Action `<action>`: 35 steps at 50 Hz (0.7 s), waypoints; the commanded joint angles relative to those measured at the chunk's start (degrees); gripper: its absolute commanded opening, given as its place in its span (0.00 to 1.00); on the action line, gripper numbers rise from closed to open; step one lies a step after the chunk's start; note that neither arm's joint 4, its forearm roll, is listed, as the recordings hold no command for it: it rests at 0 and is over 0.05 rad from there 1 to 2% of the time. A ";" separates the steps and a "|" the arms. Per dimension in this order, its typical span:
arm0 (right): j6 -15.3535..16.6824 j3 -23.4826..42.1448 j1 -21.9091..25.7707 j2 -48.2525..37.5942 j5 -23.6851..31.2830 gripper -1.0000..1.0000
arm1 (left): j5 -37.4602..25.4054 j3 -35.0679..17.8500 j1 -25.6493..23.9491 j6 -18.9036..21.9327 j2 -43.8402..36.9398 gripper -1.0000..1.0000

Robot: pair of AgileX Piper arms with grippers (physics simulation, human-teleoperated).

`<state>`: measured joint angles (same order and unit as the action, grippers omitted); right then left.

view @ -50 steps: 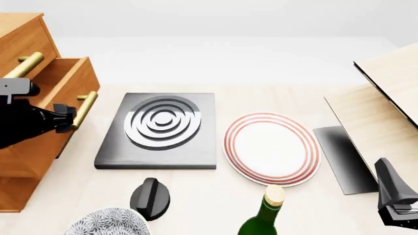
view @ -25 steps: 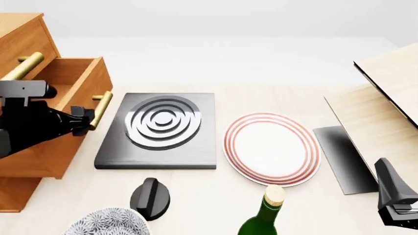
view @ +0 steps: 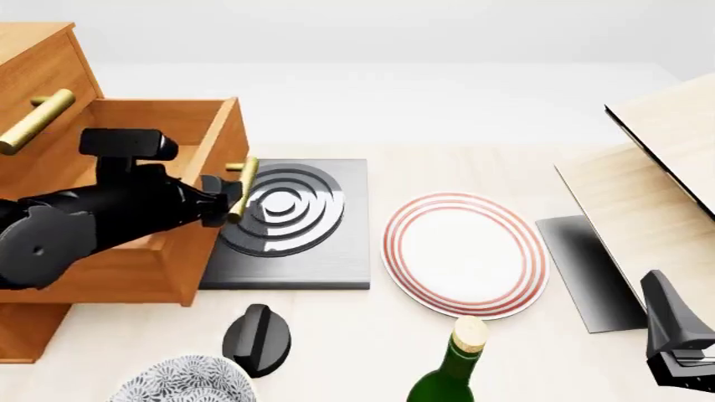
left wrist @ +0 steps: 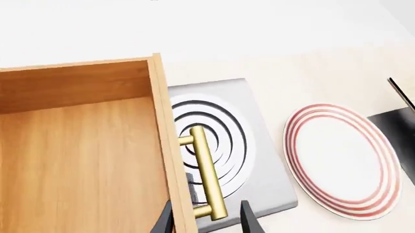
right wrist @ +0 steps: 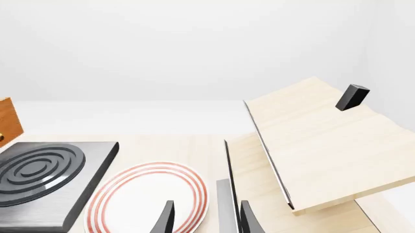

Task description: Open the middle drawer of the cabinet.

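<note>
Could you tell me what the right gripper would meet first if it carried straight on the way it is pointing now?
Probably the tabletop between the red-ringed plate and the pale wooden boards: the right gripper points forward and slightly down at the dark strip there. Depth is uncertain.

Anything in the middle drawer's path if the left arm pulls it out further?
Nothing visibly blocks it. The middle drawer already overhangs the left part of the burner plate, riding above it, apparently without contact. The left gripper straddles the brass handle. The striped plate lies farther right.
</note>
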<state>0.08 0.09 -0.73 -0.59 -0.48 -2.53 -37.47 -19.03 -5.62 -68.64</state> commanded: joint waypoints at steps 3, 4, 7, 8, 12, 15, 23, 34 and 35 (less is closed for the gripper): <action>0.00 0.00 -0.01 -0.01 0.00 1.00 | 0.36 -2.12 -15.26 -0.73 -6.97 1.00; 0.00 0.00 0.00 -0.01 0.00 1.00 | 0.24 -2.40 -16.01 -0.97 -7.10 1.00; 0.01 0.00 0.00 0.00 0.00 1.00 | -0.48 -2.99 -17.41 -1.25 -6.76 1.00; 0.00 0.00 0.00 -0.01 0.00 1.00 | -0.67 -3.12 -17.72 -1.36 -6.67 1.00; 0.00 0.00 0.01 0.00 0.00 1.00 | -1.50 -3.66 -18.39 -1.79 -5.89 1.00; -0.01 0.00 0.00 0.00 0.00 1.00 | -1.91 -3.91 -18.89 -2.10 -5.34 1.00; 0.00 0.00 0.00 -0.01 0.00 1.00 | -3.35 -2.85 -15.77 -0.32 6.25 1.00; 0.01 0.00 0.00 0.00 0.00 1.00 | -8.34 4.83 2.06 6.80 38.58 1.00; 0.01 0.00 0.01 0.00 0.00 1.00 | -9.22 5.37 3.82 7.47 41.12 1.00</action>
<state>0.09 0.09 -0.72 -0.59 -0.48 -9.83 -35.55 -20.19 -9.79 -48.77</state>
